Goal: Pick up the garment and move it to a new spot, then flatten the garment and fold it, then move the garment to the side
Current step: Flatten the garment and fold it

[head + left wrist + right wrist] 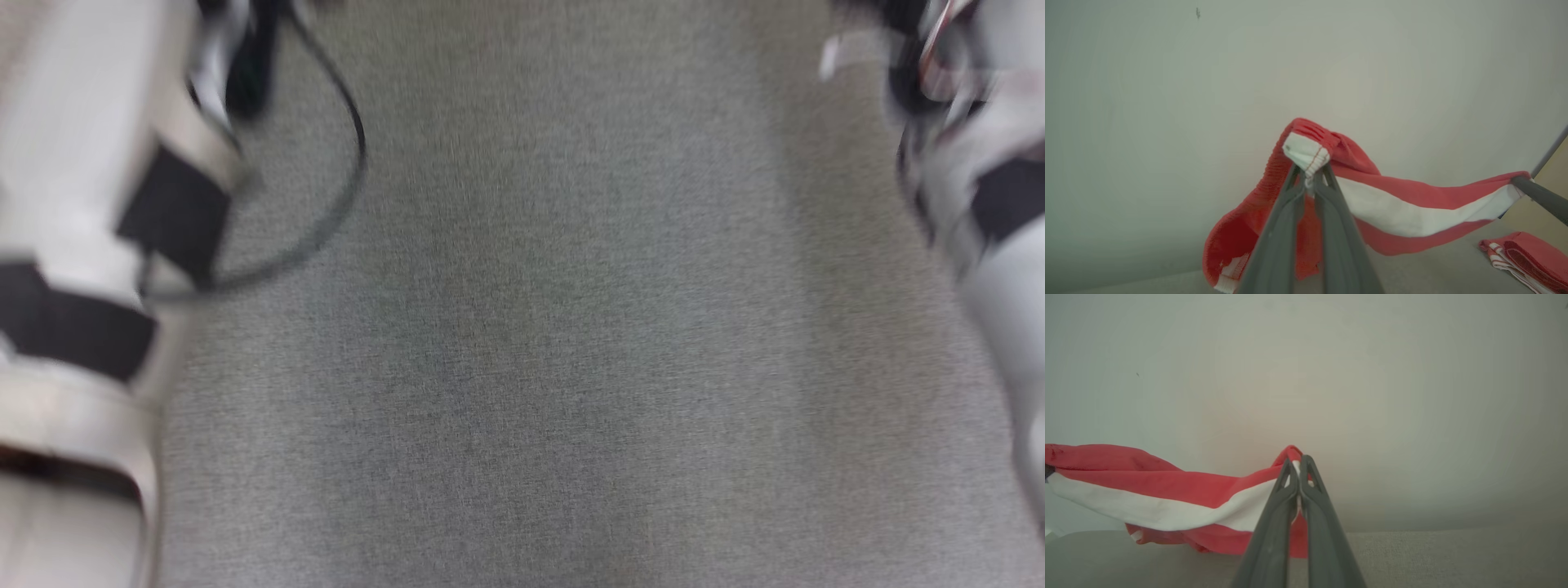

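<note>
The garment [1404, 204] is red with a broad white stripe and an elastic ribbed edge. It hangs stretched in the air between both grippers, above a grey cloth surface [1433, 555]. My left gripper [1309, 171] is shut on a white-and-red corner of the ribbed edge. My right gripper [1298, 465] is shut on the other end, where the garment [1167, 490] runs off to the left of that view. In the left wrist view the right gripper [1515, 181] shows as a dark finger at the far end of the stripe.
Both pale forearms [82, 204] [980, 188] flank the blurred head view over the grey cloth surface [571, 327]. A black cable [343, 163] loops beside the left arm. A pile of folded red garments [1527, 253] lies on the surface. A plain pale wall [1208, 81] stands behind.
</note>
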`<state>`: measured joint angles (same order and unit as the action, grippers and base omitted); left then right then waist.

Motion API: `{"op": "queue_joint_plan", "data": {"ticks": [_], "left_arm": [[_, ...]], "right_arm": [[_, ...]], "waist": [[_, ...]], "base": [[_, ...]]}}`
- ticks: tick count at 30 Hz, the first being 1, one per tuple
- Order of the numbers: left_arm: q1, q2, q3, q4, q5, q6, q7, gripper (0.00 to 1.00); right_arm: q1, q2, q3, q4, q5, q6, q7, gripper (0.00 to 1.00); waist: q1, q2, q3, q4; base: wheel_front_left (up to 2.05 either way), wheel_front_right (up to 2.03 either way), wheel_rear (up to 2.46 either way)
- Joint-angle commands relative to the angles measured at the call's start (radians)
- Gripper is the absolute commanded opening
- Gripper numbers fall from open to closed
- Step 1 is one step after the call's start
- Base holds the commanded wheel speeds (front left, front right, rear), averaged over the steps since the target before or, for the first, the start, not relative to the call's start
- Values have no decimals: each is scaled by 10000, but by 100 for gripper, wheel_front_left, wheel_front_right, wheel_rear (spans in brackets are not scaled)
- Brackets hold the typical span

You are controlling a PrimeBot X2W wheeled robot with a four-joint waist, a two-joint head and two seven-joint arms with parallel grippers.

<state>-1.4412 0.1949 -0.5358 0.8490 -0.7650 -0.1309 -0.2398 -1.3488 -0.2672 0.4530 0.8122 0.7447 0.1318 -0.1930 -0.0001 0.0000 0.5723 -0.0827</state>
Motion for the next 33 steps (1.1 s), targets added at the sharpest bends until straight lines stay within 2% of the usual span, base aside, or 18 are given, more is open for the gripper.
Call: {"op": "queue_joint_plan", "data": {"ticks": [1, 3, 11, 18, 27, 33], "left_arm": [[839, 53, 51, -330, -123, 20, -129, 0], [1930, -13, 91, -821, -222, 74, -189, 0], [6148, 13, 338, -3224, -473, 870, -263, 0], [9322, 97, 565, -4585, -721, 1414, -254, 0], [12675, 58, 1122, -6025, -651, 1801, -258, 0], [13824, 8, 1282, -6355, -621, 1942, -262, 0]], "right_arm": [[868, -91, 80, -184, 138, -24, -133, 0], [1853, -137, 112, -468, 263, -24, -267, 0], [5729, -377, -75, -1893, 435, -24, -445, 0], [8967, -774, -987, -3173, 18, -24, -222, 0], [12777, 11, -2570, -5355, -1147, -27, 808, 0], [14683, 640, -3471, -6674, -1923, -29, 1669, 0]], "waist": [[1, 0, -823, -1], [1, 0, -1187, 9], [1, 0, -2424, 64], [1, 0, -3313, 213], [1, 0, -4218, 280], [1, 0, -4630, 451]], "base": [[0, 0, 0], [0, 0, 0], [0, 0, 0], [0, 0, 0], [0, 0, 0], [0, 0, 0]]}}
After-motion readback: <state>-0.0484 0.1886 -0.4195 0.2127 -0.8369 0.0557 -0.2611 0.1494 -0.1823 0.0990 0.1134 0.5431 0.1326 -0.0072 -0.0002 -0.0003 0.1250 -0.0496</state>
